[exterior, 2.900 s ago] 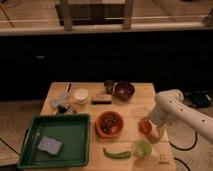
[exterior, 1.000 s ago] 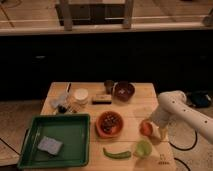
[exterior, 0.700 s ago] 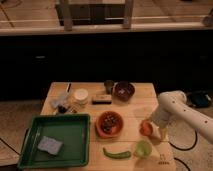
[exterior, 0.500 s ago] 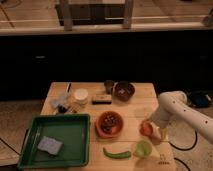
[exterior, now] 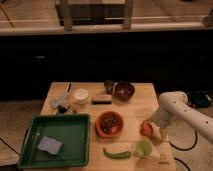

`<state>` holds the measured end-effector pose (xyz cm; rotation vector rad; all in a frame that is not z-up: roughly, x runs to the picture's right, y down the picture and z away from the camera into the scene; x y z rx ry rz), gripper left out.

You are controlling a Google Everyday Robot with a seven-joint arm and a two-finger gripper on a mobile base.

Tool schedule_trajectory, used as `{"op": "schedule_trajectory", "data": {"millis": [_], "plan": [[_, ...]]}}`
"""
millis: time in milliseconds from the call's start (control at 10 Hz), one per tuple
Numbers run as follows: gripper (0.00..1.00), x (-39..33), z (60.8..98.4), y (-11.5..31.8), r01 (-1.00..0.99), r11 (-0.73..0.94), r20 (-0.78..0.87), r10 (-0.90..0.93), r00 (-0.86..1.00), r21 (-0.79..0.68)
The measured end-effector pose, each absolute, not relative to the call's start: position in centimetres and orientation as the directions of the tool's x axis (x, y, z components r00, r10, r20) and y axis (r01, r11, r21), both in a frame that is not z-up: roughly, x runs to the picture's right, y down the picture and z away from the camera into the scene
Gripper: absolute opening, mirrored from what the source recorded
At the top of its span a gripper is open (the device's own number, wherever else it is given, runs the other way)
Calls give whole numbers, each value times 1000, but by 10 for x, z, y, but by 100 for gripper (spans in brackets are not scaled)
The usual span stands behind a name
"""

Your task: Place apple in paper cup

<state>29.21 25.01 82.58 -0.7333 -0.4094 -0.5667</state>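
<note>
A reddish apple (exterior: 146, 129) is at the right side of the wooden table (exterior: 135, 107). My gripper (exterior: 154, 131), at the end of the white arm (exterior: 175, 107) reaching in from the right, is right at the apple and partly covers its right side. A light green paper cup (exterior: 143, 148) stands upright just in front of the apple, near the table's front edge. I cannot tell whether the apple is lifted or rests on the table.
An orange bowl of dark food (exterior: 109, 122) is left of the apple. A green pepper (exterior: 117, 153) lies left of the cup. A green tray (exterior: 75, 130) holds a blue sponge (exterior: 50, 145). A dark bowl (exterior: 124, 90), a white container (exterior: 80, 95) and small items stand at the back.
</note>
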Motion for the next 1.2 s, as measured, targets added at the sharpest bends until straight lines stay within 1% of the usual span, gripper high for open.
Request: {"op": "schedule_trajectory", "data": {"millis": [700,800,900,1100,1200], "plan": [[80,286,813,248,626,622,552,-346,758,-470],[79,283,812,248,634,623,561,-351,750,-458],[74,279,811,248,642,623,569,-356,742,-447],[50,277,808,250,652,625,579,-364,730,-429],[45,276,807,250,654,625,581,-365,728,-426]]}}
